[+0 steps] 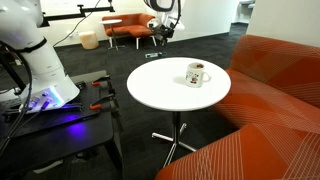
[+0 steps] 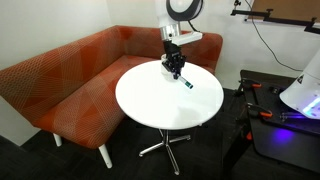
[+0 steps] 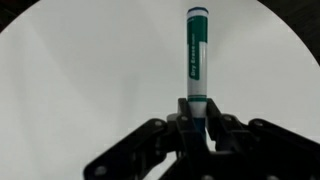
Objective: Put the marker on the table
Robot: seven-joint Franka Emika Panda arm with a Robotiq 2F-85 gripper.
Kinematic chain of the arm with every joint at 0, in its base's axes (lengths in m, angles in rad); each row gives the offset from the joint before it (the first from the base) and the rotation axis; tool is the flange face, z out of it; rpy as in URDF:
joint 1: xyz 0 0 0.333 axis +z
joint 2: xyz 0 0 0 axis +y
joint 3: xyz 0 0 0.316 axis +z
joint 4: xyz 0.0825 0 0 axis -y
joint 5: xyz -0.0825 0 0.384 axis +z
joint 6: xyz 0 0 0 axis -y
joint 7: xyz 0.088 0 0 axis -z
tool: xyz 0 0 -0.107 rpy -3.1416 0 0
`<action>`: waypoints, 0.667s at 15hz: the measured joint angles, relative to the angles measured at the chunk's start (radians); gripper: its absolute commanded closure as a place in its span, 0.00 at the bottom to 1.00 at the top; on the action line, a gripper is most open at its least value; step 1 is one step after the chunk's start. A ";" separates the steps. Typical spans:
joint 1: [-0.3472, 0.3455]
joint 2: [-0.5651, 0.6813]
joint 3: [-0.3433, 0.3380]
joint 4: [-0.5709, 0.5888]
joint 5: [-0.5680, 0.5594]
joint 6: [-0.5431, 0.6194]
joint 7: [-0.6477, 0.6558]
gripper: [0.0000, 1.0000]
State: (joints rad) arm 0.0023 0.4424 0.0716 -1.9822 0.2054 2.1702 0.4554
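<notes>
While your gripper [image 3: 197, 122] hangs over the table [image 3: 80, 70], its two dark fingers are drawn in on the marker [image 3: 197, 55] and pinch its dark near end between them. In the wrist view, the marker runs straight up from the fingertips. Its barrel is teal and white with print along it, set against the pale tabletop.

In an exterior view, your gripper [image 2: 176, 70] points down above the round white table [image 2: 150, 105], near its middle. The marker [image 2: 187, 84] slants out from beneath the fingers, with its teal end well above the tabletop. It does not touch the surface.

In an exterior view, a white mug [image 1: 196, 73] stands upright on the table [image 1: 160, 88], on the side toward the orange sofa [image 1: 275, 100] that curves around the table.
</notes>
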 measured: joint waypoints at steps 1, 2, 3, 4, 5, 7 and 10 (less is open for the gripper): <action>0.013 0.018 -0.006 0.012 -0.002 0.003 0.004 0.95; 0.026 0.035 -0.014 0.024 -0.002 0.008 0.007 0.95; 0.040 0.052 -0.022 0.036 -0.004 0.017 0.015 0.95; 0.052 0.068 -0.029 0.047 -0.005 0.030 0.026 0.95; 0.065 0.084 -0.038 0.058 -0.005 0.044 0.035 0.88; 0.085 0.114 -0.049 0.078 -0.006 0.069 0.059 0.55; 0.101 0.148 -0.058 0.105 -0.005 0.085 0.089 0.34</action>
State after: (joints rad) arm 0.1037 0.5909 0.0139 -1.8776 0.2001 2.2553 0.5439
